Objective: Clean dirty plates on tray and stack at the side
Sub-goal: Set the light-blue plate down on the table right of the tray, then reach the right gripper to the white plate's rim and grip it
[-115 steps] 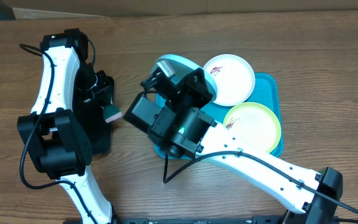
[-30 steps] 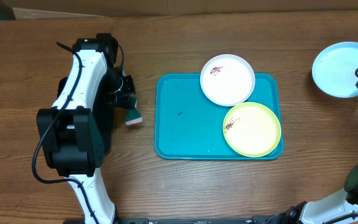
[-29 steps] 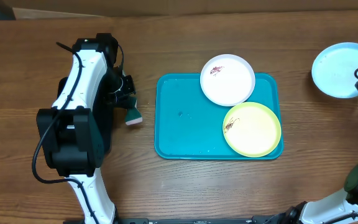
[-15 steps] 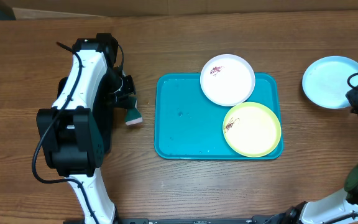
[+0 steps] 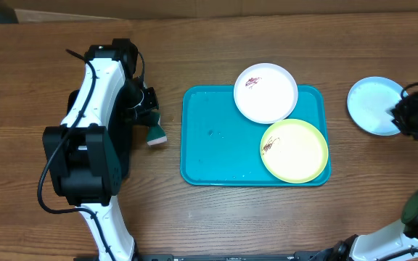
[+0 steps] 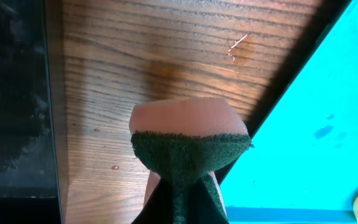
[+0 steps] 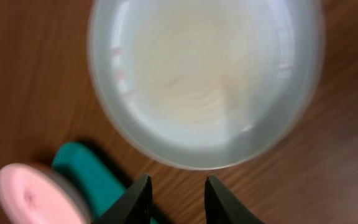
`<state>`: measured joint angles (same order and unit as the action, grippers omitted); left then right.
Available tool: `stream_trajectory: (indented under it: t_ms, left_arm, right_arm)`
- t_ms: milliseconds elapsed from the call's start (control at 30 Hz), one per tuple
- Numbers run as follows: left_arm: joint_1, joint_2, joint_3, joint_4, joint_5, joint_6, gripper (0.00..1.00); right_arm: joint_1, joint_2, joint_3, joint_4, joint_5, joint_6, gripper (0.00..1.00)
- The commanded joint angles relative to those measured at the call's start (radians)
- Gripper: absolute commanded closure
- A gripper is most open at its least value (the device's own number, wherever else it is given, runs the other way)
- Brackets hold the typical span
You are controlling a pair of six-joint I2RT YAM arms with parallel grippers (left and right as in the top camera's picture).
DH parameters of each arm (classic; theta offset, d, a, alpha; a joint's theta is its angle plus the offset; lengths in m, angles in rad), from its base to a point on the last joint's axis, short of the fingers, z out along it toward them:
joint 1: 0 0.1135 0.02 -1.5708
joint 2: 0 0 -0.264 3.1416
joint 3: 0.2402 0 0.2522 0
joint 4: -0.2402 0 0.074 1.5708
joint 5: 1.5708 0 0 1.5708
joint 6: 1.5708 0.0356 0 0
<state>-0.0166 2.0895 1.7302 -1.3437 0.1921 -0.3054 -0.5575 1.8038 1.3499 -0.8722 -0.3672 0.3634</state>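
Observation:
The turquoise tray [image 5: 216,145] holds the white plate [image 5: 265,93] at its far right corner and the yellow-green plate [image 5: 294,150] at its near right, both with dark reddish smears. The pale blue plate [image 5: 372,106] lies on the wood to the right of the tray. My right gripper [image 5: 411,116] is at its right edge. In the right wrist view the fingers [image 7: 137,200] stand apart and empty, just short of the plate's rim [image 7: 204,81]. My left gripper [image 5: 145,116] is shut on a green-and-pink sponge [image 6: 188,137], left of the tray [image 6: 316,137].
A black tray [image 5: 118,156] lies under my left arm and shows at the left of the left wrist view [image 6: 11,93]. A tray corner [image 7: 92,171] and a pinkish-white plate edge [image 7: 33,193] show in the right wrist view. Bare wood surrounds the tray.
My right gripper and the pale blue plate have moved right, away from the tray, and the plate looks smaller. My left arm and the sponge have moved a little right, toward the tray.

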Motion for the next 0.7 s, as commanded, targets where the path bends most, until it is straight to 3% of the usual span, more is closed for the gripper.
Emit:
stream_trajectory:
  t_ms: [0, 67, 167, 300, 333, 367, 400, 533, 667]
  left_arm:
    - [-0.005, 0.007, -0.007, 0.006, 0.026, 0.021, 0.96]
    - [-0.005, 0.007, -0.007, 0.009, 0.039, 0.021, 0.96]
    - [-0.005, 0.007, -0.007, 0.010, 0.045, 0.021, 0.96]
    - [-0.005, 0.007, -0.007, 0.003, 0.045, 0.022, 0.96]
    - [-0.005, 0.007, -0.007, 0.000, 0.045, 0.022, 0.96]
    - [-0.005, 0.007, -0.007, -0.005, 0.045, 0.022, 0.96]
    - [-0.005, 0.007, -0.007, -0.008, 0.044, 0.022, 0.96]
    - [-0.005, 0.007, -0.007, -0.009, 0.045, 0.022, 0.96]
    - [-0.005, 0.007, -0.007, -0.008, 0.045, 0.021, 0.96]
  right_arm:
    - [0.091, -0.007, -0.002, 0.014, -0.241, -0.102, 0.50]
    - [0.159, -0.007, -0.002, 0.020, -0.216, -0.120, 0.40]
    - [0.292, -0.007, -0.002, 0.048, -0.094, -0.129, 0.38]
    - [0.454, -0.006, -0.002, 0.097, 0.118, -0.128, 0.26]
    - [0.486, -0.006, -0.002, 0.106, 0.173, -0.127, 0.21]
    - [0.521, -0.006, -0.002, 0.115, 0.235, -0.119, 0.05]
    - [0.547, -0.006, -0.002, 0.124, 0.283, -0.100, 0.00]
    - [0.614, -0.006, -0.002, 0.157, 0.359, -0.036, 0.00]
    - [0.634, -0.006, -0.003, 0.160, 0.337, 0.115, 0.00]
